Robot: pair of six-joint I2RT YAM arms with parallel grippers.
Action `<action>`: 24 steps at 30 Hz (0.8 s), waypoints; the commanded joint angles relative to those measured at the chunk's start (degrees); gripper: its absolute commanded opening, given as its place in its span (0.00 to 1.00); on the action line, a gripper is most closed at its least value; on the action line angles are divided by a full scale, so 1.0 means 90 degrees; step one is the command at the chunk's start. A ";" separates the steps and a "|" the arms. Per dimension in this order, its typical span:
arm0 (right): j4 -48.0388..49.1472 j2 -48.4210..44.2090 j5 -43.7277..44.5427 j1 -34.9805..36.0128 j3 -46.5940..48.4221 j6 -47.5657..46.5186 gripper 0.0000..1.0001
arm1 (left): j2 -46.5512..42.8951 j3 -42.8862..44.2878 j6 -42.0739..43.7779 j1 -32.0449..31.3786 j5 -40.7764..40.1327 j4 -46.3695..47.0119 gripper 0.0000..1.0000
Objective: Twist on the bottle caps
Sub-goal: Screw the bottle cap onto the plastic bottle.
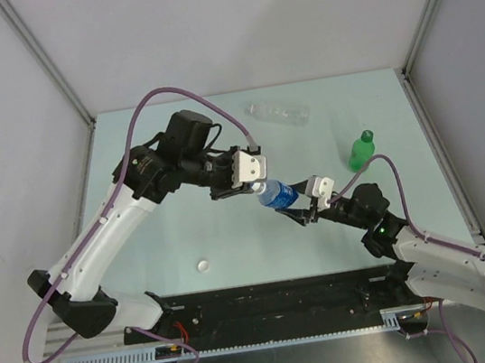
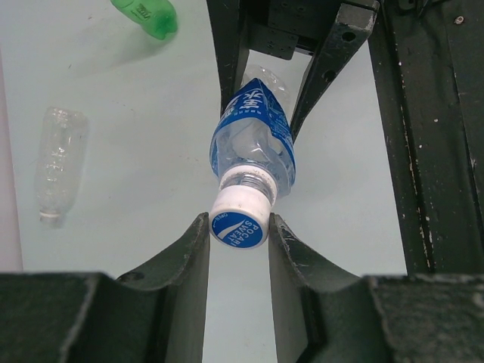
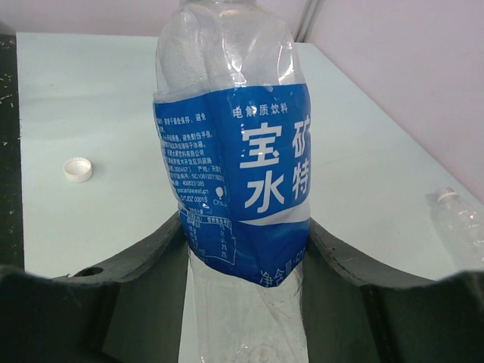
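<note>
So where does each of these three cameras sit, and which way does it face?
Top camera: fixed above and behind the arms, looking down at the table; the left arm and right arm both show.
Left wrist camera: on the left arm, looking along the left jaws, closed on the white cap of the blue-label bottle.
Right wrist camera: on the right arm, looking past the right jaws gripping that bottle's body.
Shared: both wrist views show that bottle, from opposite ends.

Overhead camera looked steeply down from the near side; wrist cameras sat close (facing each other), all three sharing the clear blue-labelled plastic bottle (image 1: 276, 194).
</note>
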 commanded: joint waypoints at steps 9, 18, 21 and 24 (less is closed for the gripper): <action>0.0696 0.0056 -0.0055 0.0045 0.0626 0.0470 0.11 | 0.0069 -0.0166 0.0050 -0.0057 -0.0042 0.0067 0.00; -0.0054 -0.0098 -0.0112 0.0045 0.0797 0.0196 0.10 | -0.0034 -0.0459 0.0252 -0.0103 -0.0171 0.0045 0.00; -0.0111 -0.0176 -0.0434 0.0054 0.0798 0.0132 0.09 | 0.0016 -0.0475 0.0247 -0.0125 -0.0268 0.0044 0.00; -0.0079 -0.0197 -0.0776 0.0069 0.0799 0.0070 0.08 | 0.0067 -0.0460 0.0214 -0.0140 -0.0274 0.0048 0.00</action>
